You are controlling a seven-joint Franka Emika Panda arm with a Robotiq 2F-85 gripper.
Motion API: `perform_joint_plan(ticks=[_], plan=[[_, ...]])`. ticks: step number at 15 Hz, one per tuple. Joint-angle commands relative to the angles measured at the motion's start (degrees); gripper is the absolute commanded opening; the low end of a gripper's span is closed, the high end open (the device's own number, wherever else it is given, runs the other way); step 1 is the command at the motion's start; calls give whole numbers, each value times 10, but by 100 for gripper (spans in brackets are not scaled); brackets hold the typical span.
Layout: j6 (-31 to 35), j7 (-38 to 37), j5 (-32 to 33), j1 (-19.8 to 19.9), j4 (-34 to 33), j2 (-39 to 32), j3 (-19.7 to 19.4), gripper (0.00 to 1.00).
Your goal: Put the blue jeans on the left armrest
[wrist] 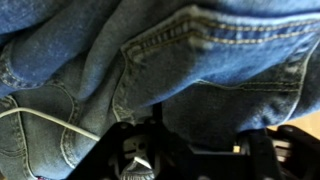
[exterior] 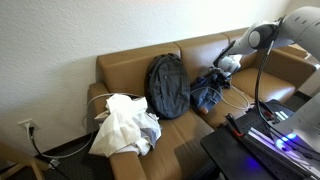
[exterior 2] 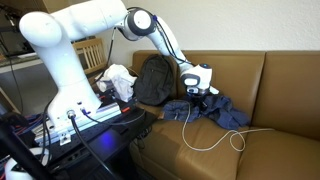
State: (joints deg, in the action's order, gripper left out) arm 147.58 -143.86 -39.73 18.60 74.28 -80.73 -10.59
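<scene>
The blue jeans (exterior: 208, 95) lie crumpled on the seat of a brown leather couch (exterior: 130, 65). They also show in an exterior view (exterior 2: 218, 110) and fill the wrist view (wrist: 180, 50), seam and pocket stitching showing. My gripper (exterior 2: 197, 92) is lowered onto the top of the jeans pile, as the exterior view (exterior: 222, 72) shows. In the wrist view its two fingers (wrist: 200, 150) stand apart, with dark denim bulging between them. The armrest nearest the white cloth (exterior: 125, 125) is mostly covered by that cloth.
A black backpack (exterior: 167, 85) leans upright against the couch back beside the jeans. A white cable (exterior 2: 215, 135) loops over the seat and jeans. A black table with electronics (exterior: 260, 150) stands in front of the couch. The robot base (exterior 2: 60, 90) stands on it.
</scene>
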Motion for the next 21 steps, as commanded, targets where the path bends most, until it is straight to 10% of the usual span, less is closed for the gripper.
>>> perform_joint_plan(ticks=[1, 6, 14, 20, 21], plan=[[-8, -40, 8, 7, -33, -21, 8, 30], [-66, -52, -1, 58, -54, -9, 33, 0], [-101, 188, -74, 167, 88, 205, 112, 4], [-129, 410, -93, 176, 234, 373, 93, 4], [-122, 348, -94, 146, 152, 294, 66, 15]])
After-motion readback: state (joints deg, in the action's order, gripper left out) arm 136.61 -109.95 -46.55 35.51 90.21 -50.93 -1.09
